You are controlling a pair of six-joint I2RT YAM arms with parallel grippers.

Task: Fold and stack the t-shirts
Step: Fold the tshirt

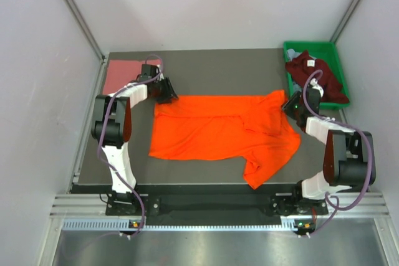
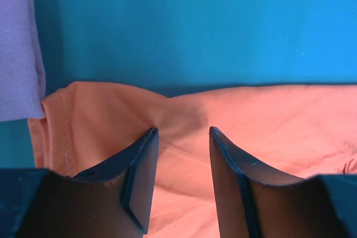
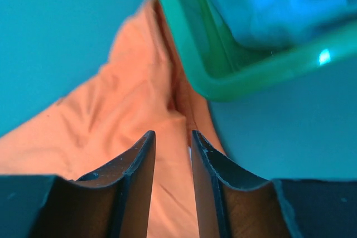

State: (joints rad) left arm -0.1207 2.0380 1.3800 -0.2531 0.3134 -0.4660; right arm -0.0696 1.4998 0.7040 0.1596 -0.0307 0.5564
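The bright orange t-shirt (image 1: 218, 130) lies spread across the middle of the dark mat, its right sleeve rumpled. My left gripper (image 1: 164, 90) is at its far left corner. In the left wrist view the left gripper (image 2: 183, 132) is open with the orange cloth (image 2: 262, 121) under the fingertips. My right gripper (image 1: 293, 104) is at the far right corner. It is open (image 3: 172, 135) over a fold of orange cloth (image 3: 122, 104). The salmon pink shirt (image 1: 121, 74) lies folded at the back left. The dark maroon shirt (image 1: 318, 78) lies in the green bin, with pale blue-grey cloth (image 1: 300, 55) behind it.
The green plastic bin (image 1: 330, 48) stands at the back right; its corner (image 3: 223, 79) is close to my right fingers. The pink shirt's edge (image 2: 19, 43) shows left of my left fingers. Grey walls enclose the mat.
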